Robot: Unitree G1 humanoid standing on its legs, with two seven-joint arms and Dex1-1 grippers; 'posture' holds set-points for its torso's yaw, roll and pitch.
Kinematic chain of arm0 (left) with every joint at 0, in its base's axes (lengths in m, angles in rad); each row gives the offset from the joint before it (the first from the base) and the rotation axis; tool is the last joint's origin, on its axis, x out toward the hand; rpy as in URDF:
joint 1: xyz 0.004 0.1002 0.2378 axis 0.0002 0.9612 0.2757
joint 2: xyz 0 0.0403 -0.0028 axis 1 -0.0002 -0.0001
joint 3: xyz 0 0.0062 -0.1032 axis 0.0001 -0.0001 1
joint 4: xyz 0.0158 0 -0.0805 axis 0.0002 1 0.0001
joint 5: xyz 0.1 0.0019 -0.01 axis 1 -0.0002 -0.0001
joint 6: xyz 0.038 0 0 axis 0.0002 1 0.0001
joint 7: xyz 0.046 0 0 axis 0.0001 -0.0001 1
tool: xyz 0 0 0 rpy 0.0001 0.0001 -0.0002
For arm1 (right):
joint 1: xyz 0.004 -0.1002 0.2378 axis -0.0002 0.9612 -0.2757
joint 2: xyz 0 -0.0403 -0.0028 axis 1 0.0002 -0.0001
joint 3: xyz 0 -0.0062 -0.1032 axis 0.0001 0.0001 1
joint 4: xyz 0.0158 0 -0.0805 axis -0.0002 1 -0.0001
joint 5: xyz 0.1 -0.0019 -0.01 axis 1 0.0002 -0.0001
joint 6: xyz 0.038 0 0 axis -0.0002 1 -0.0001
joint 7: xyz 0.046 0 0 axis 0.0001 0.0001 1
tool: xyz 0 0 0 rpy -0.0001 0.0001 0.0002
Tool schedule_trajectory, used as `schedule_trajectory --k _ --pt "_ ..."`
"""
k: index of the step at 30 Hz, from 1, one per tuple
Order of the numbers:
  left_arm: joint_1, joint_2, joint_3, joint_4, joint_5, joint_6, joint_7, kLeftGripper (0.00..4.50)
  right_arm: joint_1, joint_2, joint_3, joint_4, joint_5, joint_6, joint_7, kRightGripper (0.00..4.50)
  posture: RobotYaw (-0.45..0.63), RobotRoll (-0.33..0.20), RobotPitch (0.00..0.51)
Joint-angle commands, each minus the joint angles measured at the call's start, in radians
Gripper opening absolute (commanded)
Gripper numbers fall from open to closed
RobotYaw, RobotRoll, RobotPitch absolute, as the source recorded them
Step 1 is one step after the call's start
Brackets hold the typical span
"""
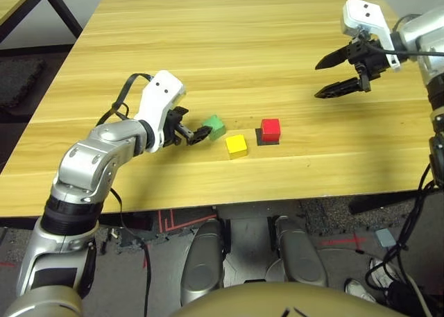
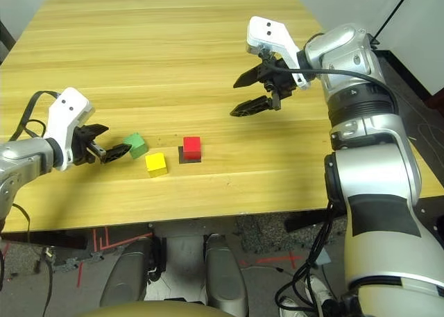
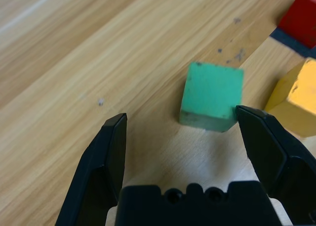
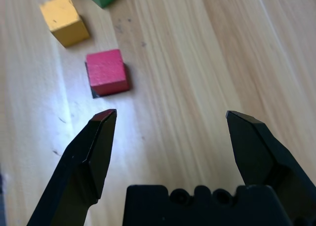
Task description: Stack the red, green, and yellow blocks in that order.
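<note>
The table (image 1: 229, 60) filled most of the left eye frame, with the three blocks grouped around the centre, near the table's front edge. The green block (image 1: 215, 127) lay furthest left and slightly tilted, the yellow block (image 1: 236, 146) sat just right of it and a touch lower, and the red block (image 1: 270, 130) stood right of the yellow one on a flat black patch (image 1: 268, 141); yellow and red were near each other but apart. The left gripper (image 1: 196, 134) reached in from the lower left, low over the wood, its fingers spread and released, holding nothing. In the left wrist view the green block (image 3: 212, 96) sat just ahead of the gap between the fingers, off toward one side, and one fingertip (image 3: 249, 116) stood just beside its near corner; whether they touched could not be told. The other finger (image 3: 114, 137) was well apart from the block. The right gripper (image 1: 338, 71) hung in the upper right of the frame, well apart from the blocks, its fingers wide open and empty. Its wrist view looked down past both fingertips at bare wood, with the red block (image 4: 106, 71) on the patch beyond one tip and the yellow block (image 4: 64, 19) farther on.
</note>
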Motion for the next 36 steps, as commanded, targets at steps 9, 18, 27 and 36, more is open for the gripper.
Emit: schedule_trajectory --k 9,18,27,36 --pt "-0.076 -0.021 -0.133 0.173 0.116 -0.181 -0.135 4.5 0.173 -0.06 -0.064 -0.306 0.098 0.22 -0.086 4.47 0.32 -0.127 0.078" --pt "-0.099 -0.074 -0.17 0.269 0.172 -0.234 -0.179 4.5 0.212 -0.082 -0.073 -0.385 0.14 0.289 -0.146 4.47 0.3 -0.117 0.081" --pt "-0.116 -0.106 -0.156 0.321 0.203 -0.255 -0.202 2.04 0.223 -0.081 -0.075 -0.393 0.171 0.291 -0.176 4.5 0.29 -0.109 0.084" --pt "-0.337 -0.097 -0.161 0.387 0.172 -0.309 -0.378 2.05 0.27 -0.105 -0.084 -0.432 0.208 0.278 -0.174 4.5 0.29 -0.101 0.081"
